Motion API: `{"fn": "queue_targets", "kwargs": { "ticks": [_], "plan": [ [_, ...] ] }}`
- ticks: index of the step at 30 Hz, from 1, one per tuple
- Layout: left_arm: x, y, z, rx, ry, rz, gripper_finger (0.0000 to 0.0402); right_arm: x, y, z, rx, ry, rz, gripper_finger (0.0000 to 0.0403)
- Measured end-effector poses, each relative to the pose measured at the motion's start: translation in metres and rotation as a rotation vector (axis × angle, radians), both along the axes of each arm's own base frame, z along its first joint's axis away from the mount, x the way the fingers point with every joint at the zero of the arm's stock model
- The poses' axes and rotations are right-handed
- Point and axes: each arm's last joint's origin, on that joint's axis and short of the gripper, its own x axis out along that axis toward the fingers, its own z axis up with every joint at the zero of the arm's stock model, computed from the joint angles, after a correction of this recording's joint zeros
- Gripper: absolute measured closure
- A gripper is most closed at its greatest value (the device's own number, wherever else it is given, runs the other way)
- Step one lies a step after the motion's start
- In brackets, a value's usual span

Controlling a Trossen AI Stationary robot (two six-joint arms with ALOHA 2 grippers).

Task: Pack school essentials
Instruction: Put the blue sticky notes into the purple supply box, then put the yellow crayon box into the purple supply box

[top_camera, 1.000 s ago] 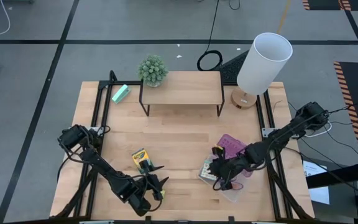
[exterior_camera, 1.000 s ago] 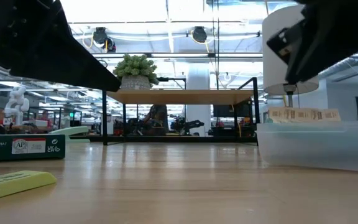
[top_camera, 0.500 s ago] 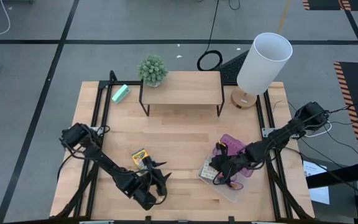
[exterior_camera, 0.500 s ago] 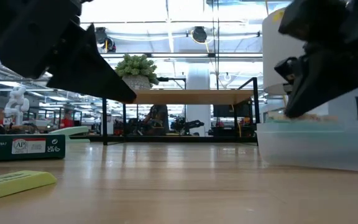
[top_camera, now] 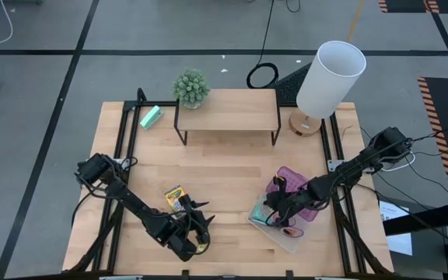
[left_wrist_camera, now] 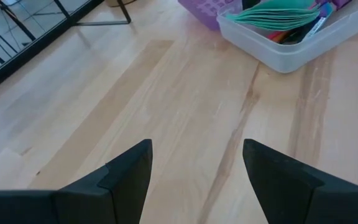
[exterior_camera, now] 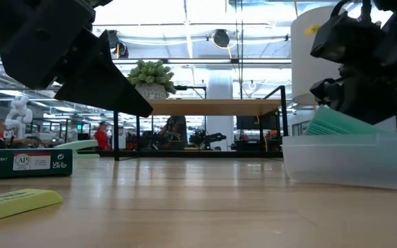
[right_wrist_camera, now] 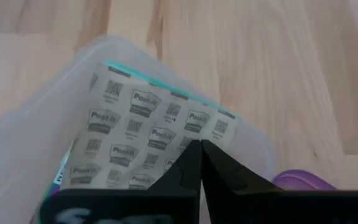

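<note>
while one card pack [right_wrist_camera: 143, 142] tilts, one crayon box [top_camera: 175, 197] lies apart.

overhead, table-level, two close wrist views

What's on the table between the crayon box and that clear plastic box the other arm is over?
Nothing: the high view shows only bare wood between the crayon box and the clear box.

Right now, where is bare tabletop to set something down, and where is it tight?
Free: the wood between the shelf and both grippers, and between crayon box and clear box. Crowded: around the clear box, where the right gripper holds the card pack.
</note>
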Motion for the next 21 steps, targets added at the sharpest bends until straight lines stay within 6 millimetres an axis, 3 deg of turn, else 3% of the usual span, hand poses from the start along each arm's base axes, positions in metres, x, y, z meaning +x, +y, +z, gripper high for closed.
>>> {"fn": "queue_targets", "kwargs": {
  "ticks": [5, 15, 21],
  "plan": [
    [-0.001, 0.001, 0.009, -0.017, -0.010, -0.007, 0.0149, -0.003, -0.001, 0.016, 0.020, -0.058, 0.020, 0.0402],
    [-0.025, 0.019, 0.074, -0.216, 0.012, -0.041, 0.0149, -0.029, -0.003, 0.070, 0.065, -0.256, 0.134, 0.0403],
    [-0.047, 0.022, 0.077, -0.318, 0.114, 0.023, 0.0149, -0.044, -0.002, 0.082, 0.086, -0.278, 0.173, 0.0403]
  ]
}}
